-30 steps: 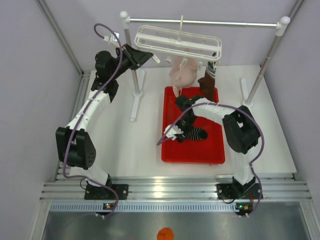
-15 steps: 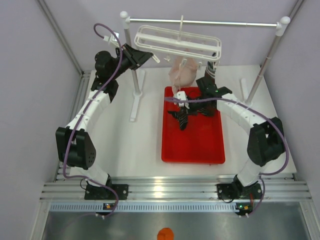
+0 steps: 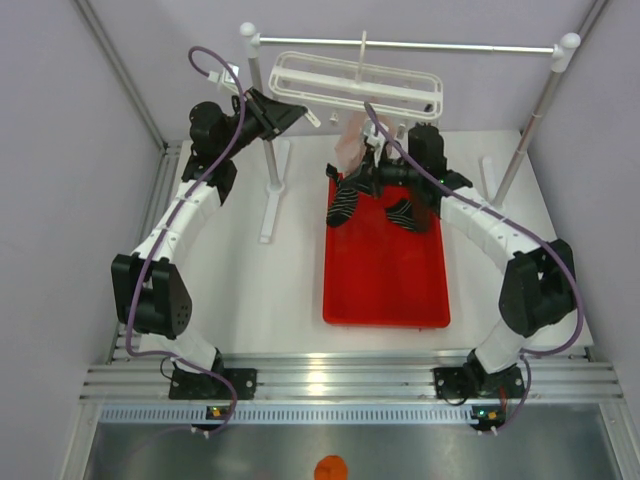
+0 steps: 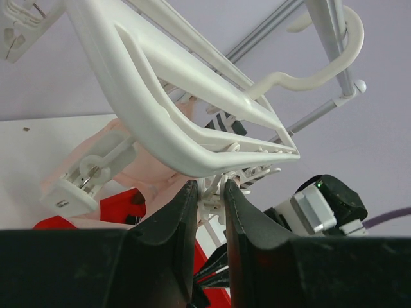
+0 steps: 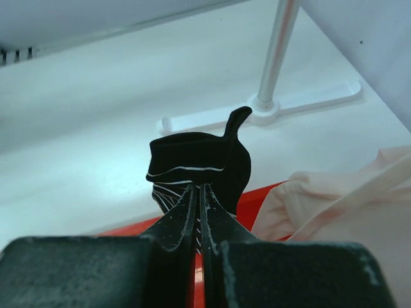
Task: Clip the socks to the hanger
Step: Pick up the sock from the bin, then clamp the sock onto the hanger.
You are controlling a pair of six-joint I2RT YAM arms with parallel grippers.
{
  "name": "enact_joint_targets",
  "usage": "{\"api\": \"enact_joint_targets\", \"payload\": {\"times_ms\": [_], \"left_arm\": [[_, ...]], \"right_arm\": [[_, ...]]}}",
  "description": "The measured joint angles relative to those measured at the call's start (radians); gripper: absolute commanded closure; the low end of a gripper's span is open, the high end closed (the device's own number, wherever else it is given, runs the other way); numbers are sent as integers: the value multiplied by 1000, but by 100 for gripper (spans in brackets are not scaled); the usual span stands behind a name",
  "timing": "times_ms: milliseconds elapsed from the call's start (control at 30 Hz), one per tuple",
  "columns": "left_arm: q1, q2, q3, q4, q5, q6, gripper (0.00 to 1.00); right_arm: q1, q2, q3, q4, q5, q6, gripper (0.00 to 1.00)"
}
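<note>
The right claw [image 5: 198, 190] is closed on a black striped sock [image 5: 200, 160] and holds it in the air just below the hanger [image 3: 355, 85]. The sock hangs beside the pale pink fabric [image 5: 334, 199], which is clipped under the hanger. Below the hanger a red tray [image 3: 385, 290] lies on the bench [image 3: 250, 290]. The left claw [image 4: 207, 192] is at the left end of the hanger, with its fingers pressed almost together on a thin white part of it.
</note>
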Motion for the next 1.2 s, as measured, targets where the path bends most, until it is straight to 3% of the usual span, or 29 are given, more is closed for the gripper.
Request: {"api": "enact_joint_targets", "payload": {"times_ms": [200, 467, 1200], "left_arm": [[0, 0, -2, -1, 3, 19, 100], [0, 0, -3, -2, 8, 40, 100], [1, 22, 12, -88, 45, 146, 100]], "right_arm": [[1, 32, 89, 85, 93, 185, 100], [13, 78, 183, 89, 185, 269, 100], [78, 148, 330, -4, 295, 198, 100]]}}
